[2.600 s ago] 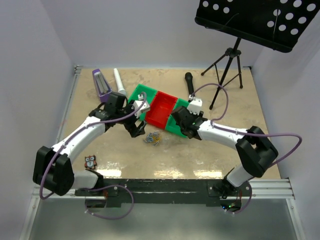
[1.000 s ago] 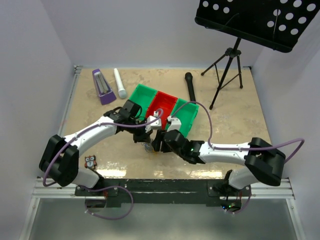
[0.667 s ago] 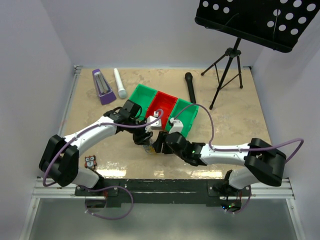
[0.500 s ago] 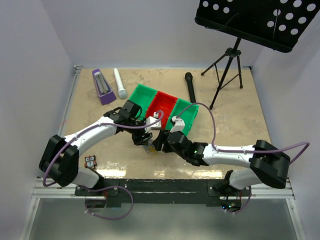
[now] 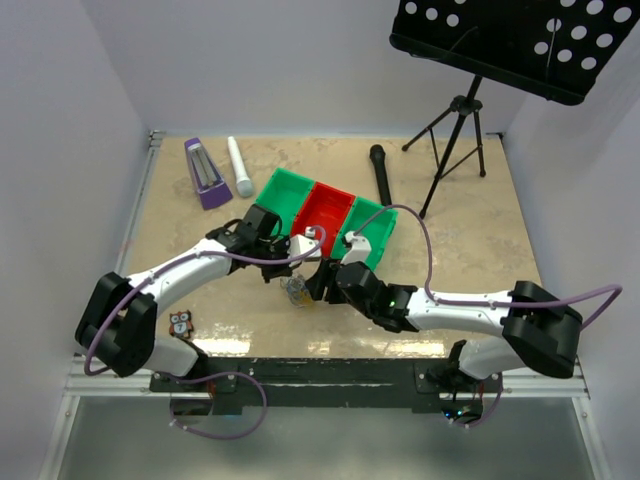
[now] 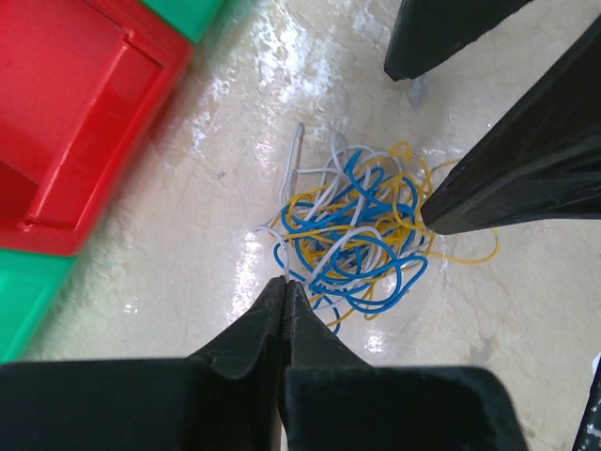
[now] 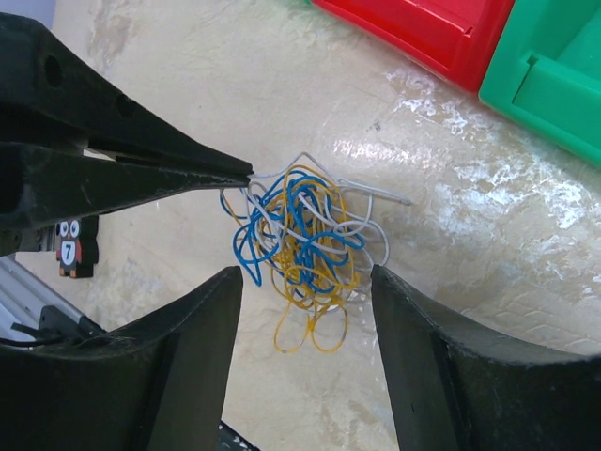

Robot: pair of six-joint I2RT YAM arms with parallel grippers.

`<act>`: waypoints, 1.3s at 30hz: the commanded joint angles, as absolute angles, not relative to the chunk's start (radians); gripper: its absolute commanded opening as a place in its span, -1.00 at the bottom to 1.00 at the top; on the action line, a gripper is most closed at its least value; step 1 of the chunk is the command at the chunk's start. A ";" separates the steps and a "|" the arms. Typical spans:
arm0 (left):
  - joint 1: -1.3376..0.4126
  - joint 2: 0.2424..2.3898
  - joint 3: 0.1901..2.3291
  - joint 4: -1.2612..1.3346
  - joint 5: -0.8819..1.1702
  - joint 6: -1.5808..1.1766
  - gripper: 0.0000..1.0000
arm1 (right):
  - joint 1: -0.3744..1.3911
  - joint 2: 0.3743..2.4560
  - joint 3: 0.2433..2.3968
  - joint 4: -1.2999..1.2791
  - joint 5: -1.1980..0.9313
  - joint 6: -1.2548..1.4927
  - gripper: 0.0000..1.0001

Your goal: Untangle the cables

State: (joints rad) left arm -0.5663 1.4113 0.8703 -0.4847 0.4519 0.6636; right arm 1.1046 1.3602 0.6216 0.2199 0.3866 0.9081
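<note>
The cables (image 5: 296,292) are a small tangle of thin blue, yellow and white wire loops on the beige table (image 5: 200,230), just in front of the bins. My left gripper (image 6: 285,280) is shut, and its tips pinch a white strand at the edge of the cables (image 6: 352,221). In the top view the left gripper (image 5: 283,277) sits at the tangle's left. My right gripper (image 7: 305,272) stands open, both fingers to the right of the cables (image 7: 300,235), not touching them. Its black fingers (image 6: 526,169) show beside the tangle in the left wrist view.
A row of bins, green (image 5: 283,192), red (image 5: 322,215) and green (image 5: 372,235), lies right behind the tangle. A purple wedge (image 5: 205,172), a white cylinder (image 5: 239,167) and a black microphone (image 5: 381,172) lie farther back. A music stand's tripod (image 5: 455,140) is at back right, an owl card (image 5: 180,323) at front left.
Both grippers came to the tangle. The left jaws were wide open, then shut on a white strand. The right gripper stayed open as it moved across to the tangle.
</note>
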 commanded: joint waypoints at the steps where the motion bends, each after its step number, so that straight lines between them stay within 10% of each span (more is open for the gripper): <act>1: -0.566 1.370 0.896 -0.434 0.480 0.652 -1.00 | 1.108 1.328 0.604 0.227 0.429 0.926 0.23; 39: -0.568 1.167 1.154 -0.666 0.825 0.377 -1.00 | 1.157 1.411 0.742 0.399 0.506 0.741 0.41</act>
